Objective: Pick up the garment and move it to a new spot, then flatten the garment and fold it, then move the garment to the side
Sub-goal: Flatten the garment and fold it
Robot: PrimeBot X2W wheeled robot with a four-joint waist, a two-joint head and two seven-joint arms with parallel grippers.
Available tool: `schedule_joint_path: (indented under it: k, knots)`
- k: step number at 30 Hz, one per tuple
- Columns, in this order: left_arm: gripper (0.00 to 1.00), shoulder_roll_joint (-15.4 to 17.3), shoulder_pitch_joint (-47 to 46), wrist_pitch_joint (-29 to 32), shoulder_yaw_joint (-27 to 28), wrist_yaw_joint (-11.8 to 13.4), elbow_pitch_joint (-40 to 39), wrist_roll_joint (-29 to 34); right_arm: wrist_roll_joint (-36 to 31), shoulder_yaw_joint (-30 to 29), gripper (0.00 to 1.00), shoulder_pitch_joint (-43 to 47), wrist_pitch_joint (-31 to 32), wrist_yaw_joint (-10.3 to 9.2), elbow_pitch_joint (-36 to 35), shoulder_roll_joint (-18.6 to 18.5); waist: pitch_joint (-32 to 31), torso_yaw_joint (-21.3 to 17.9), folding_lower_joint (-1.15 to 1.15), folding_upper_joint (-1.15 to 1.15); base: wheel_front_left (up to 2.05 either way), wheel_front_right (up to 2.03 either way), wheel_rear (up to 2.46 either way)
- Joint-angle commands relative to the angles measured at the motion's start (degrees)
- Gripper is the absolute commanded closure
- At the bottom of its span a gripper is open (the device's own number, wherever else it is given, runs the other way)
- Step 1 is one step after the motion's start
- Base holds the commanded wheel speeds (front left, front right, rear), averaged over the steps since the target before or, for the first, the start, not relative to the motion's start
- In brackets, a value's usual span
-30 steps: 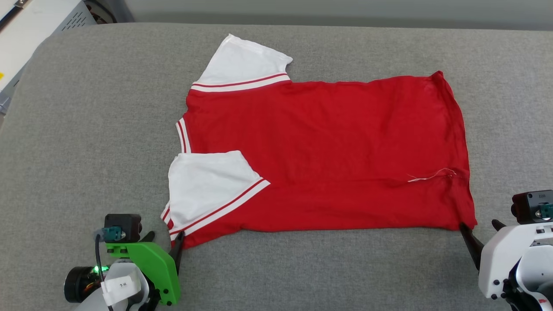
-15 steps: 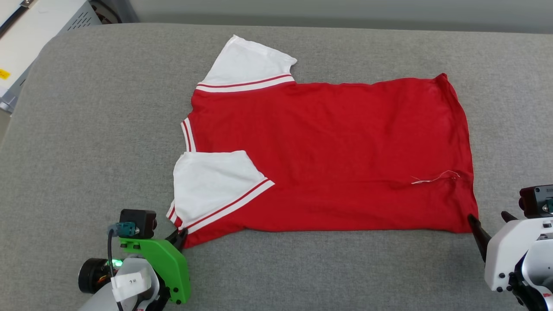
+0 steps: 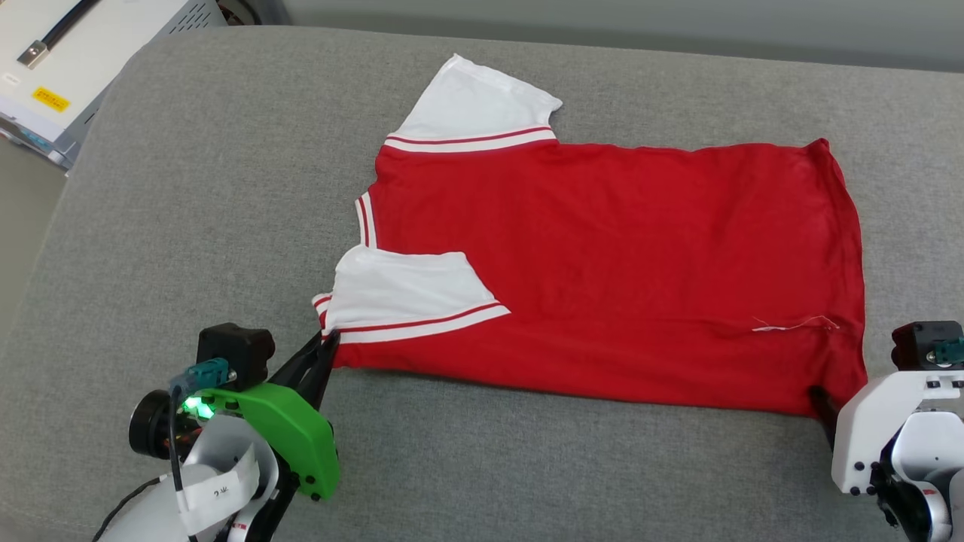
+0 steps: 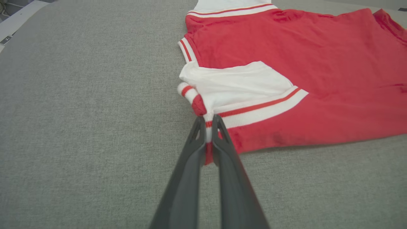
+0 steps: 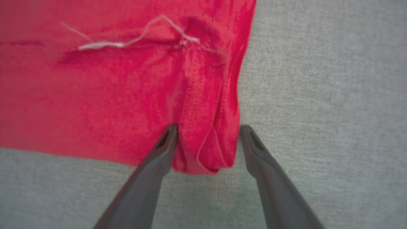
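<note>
The left gripper [image 4: 208, 121] had snapped shut on the striped corner of the shirt [image 3: 617, 256] over the grey cloth-covered table. The right gripper [image 5: 209, 127], jaws wide astride the hem, needed closing before any lift.

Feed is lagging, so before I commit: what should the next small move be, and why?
Probably close the right claw: it stands open astride the hem corner of the red jersey T-shirt with white sleeves, while the left claw is shut on its striped sleeve trim. Both corners likely need gripping before lifting.
</note>
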Motion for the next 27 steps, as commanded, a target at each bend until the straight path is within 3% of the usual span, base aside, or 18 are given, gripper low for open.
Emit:
schedule_joint_path:
  k: [1,5,6,7,8,17,27]
  knots:
    - [1.00,0.5,-0.4,0.1,0.1,0.4,-0.7,0.9,-0.3,-0.1,0.00,-0.9,-0.2,-0.04,1.5,0.8,0.4,0.2,0.00,0.69,0.00,0.00,0.00]
    - [1.00,0.8,0.0,0.6,-0.5,0.6,-1.1,1.3,-1.2,-0.2,0.01,-1.2,0.8,-0.04,4.4,1.3,1.0,0.1,0.00,0.69,0.00,0.00,0.00]
    - [1.00,0.8,0.0,0.6,-0.6,0.6,-1.1,1.3,-1.3,-0.2,0.52,-1.2,1.0,-0.04,4.9,1.4,1.1,0.1,0.00,0.69,0.00,0.00,0.00]
    - [1.00,0.8,0.0,0.6,-0.7,0.6,-0.9,1.3,-1.4,-0.3,0.73,-1.3,1.2,-0.04,5.4,1.5,1.2,0.0,0.00,0.69,0.00,0.00,0.00]
    - [1.00,0.9,0.1,0.7,-0.8,0.5,-0.6,1.4,-1.4,-0.3,1.00,-1.3,1.2,-0.04,5.6,1.6,1.2,0.0,0.00,0.69,0.00,0.00,0.00]
    - [1.00,1.4,1.4,1.1,-2.3,-0.4,4.5,1.4,-0.7,-1.8,1.00,-0.3,-0.6,-0.04,6.4,2.1,-1.6,-1.6,0.00,0.69,0.00,0.00,0.00]
    - [1.00,2.8,5.9,1.2,-3.6,-1.5,6.7,-0.2,3.3,-2.1,1.00,4.6,0.7,-0.04,1.4,2.5,-6.6,-4.4,0.00,0.69,0.00,0.00,0.00]
